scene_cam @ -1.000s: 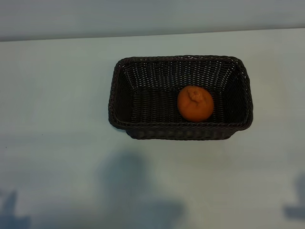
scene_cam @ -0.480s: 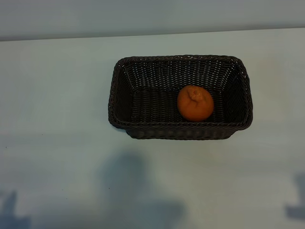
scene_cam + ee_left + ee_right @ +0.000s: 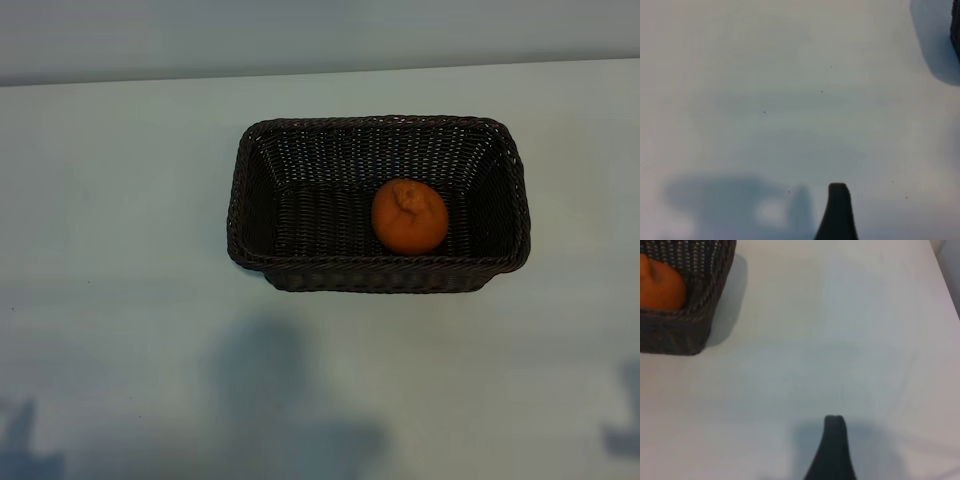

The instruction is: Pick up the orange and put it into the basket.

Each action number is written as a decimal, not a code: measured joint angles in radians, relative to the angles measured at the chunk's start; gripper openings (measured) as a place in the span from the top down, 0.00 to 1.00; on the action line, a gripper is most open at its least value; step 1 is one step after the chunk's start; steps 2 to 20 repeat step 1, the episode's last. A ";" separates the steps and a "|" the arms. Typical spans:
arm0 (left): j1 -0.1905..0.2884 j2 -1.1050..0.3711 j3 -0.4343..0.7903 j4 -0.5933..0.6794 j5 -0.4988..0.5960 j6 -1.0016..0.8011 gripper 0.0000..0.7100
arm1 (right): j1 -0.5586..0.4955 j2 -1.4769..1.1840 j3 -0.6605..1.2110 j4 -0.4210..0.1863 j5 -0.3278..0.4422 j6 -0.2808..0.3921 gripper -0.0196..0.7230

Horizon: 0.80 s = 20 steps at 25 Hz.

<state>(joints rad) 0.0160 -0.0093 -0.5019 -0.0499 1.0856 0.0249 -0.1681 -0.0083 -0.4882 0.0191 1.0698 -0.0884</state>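
The orange (image 3: 409,216) lies inside the dark brown wicker basket (image 3: 255,200), toward its right half, stem end up. The right wrist view shows a corner of the basket (image 3: 685,335) with the orange (image 3: 660,287) behind its wall. Neither gripper appears in the exterior view. Of my left gripper, one dark fingertip (image 3: 838,197) shows over bare table, with nothing against it. Of my right gripper, likewise one dark fingertip (image 3: 834,432) hangs over bare table, well apart from the basket. Both grippers are open and hold nothing.
The basket stands in the middle of a pale table (image 3: 120,250). The table's far edge (image 3: 320,72) runs behind it. A sliver of the basket (image 3: 956,30) shows at the border of the left wrist view. Arm shadows (image 3: 270,400) fall on the near side.
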 joint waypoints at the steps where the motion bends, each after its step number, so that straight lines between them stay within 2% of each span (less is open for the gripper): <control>1: 0.000 0.000 0.000 0.000 0.000 0.000 0.16 | 0.000 0.000 0.000 0.000 0.000 0.000 0.19; 20: 0.000 0.000 0.000 0.000 0.000 0.000 0.16 | 0.000 0.000 0.000 0.000 0.000 0.000 0.19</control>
